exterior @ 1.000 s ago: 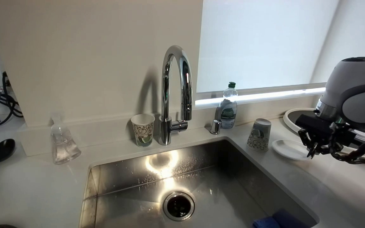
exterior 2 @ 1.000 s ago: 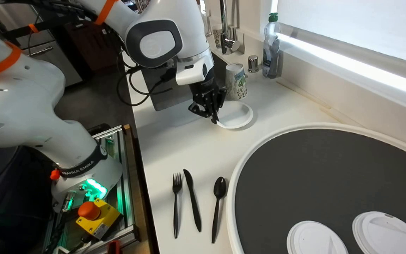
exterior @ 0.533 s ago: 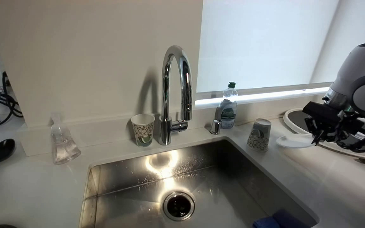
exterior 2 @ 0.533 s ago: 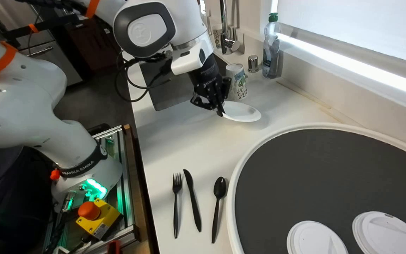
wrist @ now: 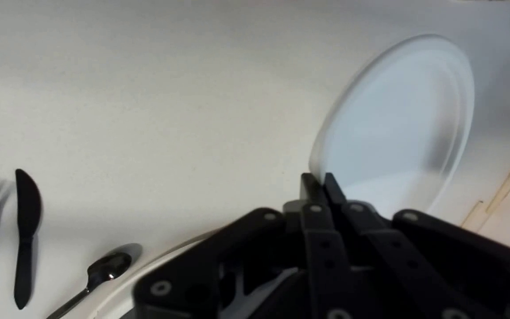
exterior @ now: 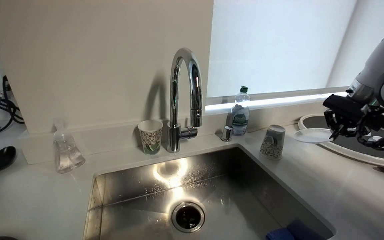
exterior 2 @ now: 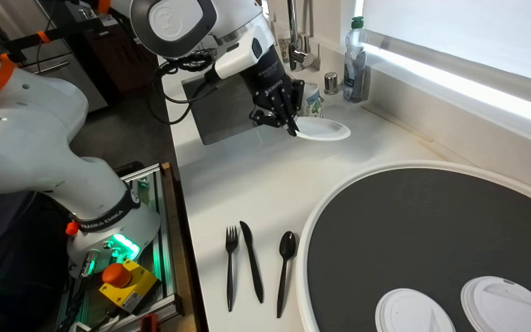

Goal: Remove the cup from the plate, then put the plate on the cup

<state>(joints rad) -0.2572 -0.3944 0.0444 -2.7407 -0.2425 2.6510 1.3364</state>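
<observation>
The plate is a small round white saucer. It shows in both exterior views (exterior: pixel 313 136) (exterior 2: pixel 324 129) and in the wrist view (wrist: pixel 396 119). My gripper (exterior 2: pixel 295 131) is shut on the plate's near rim, which sits between its fingertips in the wrist view (wrist: pixel 322 179). The plate hangs above the counter, slightly tilted. The cup, a greyish paper cup with a scroll pattern, stands upside down on the counter beside the sink (exterior: pixel 272 142). In an exterior view the gripper and plate partly hide the cup (exterior 2: pixel 312 102). The cup is out of the wrist view.
A sink (exterior: pixel 252 196) with a faucet (exterior: pixel 174 100) lies beside the cup. An upright patterned cup (exterior: pixel 151 137) and a soap bottle (exterior: pixel 240 116) stand behind. A large dark round tray (exterior 2: pixel 303 263) holds white lids (exterior 2: pixel 413 311). A black fork (exterior 2: pixel 231 258), knife (exterior 2: pixel 252 263) and spoon (exterior 2: pixel 287 249) lie nearby.
My gripper has lifted the plate by its rim off the counter and raised it further, with the arm drawing up and back. The upside-down cup has not moved.
</observation>
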